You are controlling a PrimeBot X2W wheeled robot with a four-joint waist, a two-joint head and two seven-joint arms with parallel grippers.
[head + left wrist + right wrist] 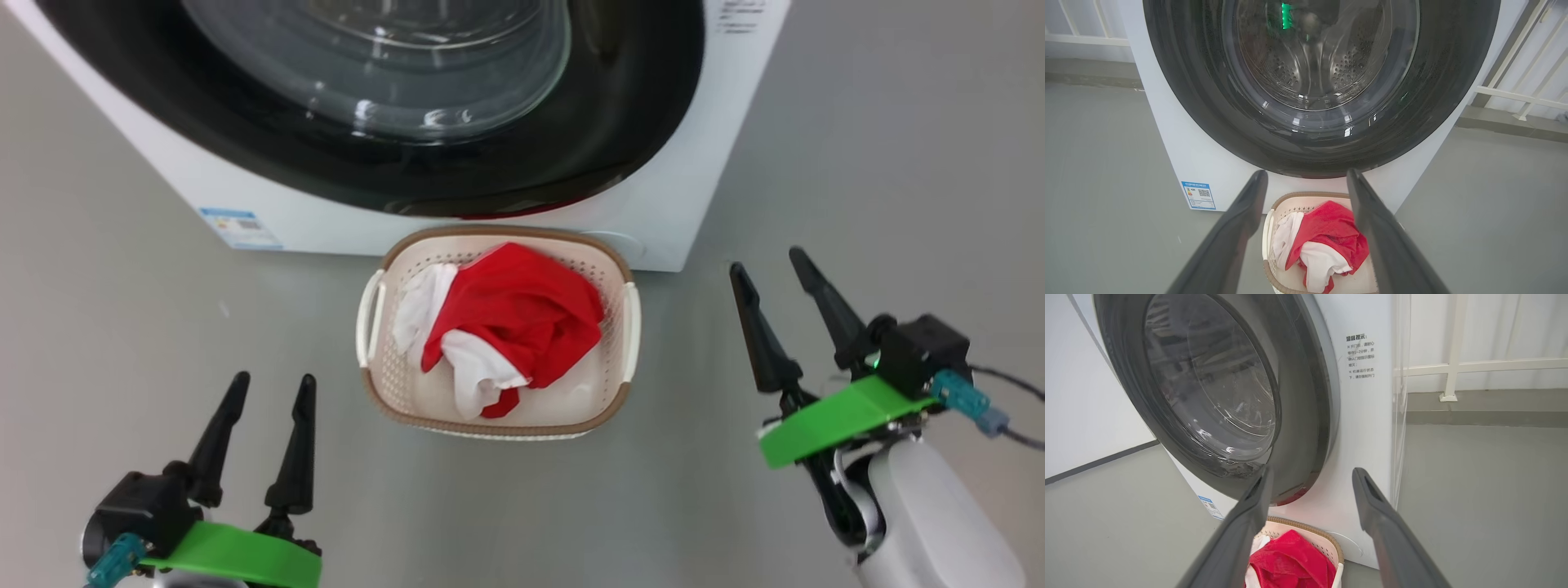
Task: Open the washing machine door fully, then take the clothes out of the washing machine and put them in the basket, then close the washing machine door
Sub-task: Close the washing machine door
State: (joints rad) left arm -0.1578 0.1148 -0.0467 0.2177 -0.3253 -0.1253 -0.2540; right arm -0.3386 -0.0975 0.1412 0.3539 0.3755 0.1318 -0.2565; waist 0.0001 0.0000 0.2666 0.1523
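Note:
The washing machine (196, 175) stands at the top of the head view, its door (629, 122) lying against its front, black rim around the clear glass bowl. Through the glass the steel drum (1314, 65) shows. In front of it on the floor sits the cream basket (506, 233) holding the red and white clothes (522, 314). My left gripper (274, 377) hovers open and empty left of the basket, my right gripper (767, 260) open and empty to its right. From the wrists, the left gripper (1307, 172) and right gripper (1313, 470) both point at the door.
Grey floor (882, 163) lies on both sides of the machine. A blue label (241, 229) marks the machine's lower left front. White railings (1453, 367) and a low kerb run behind the machine on the right.

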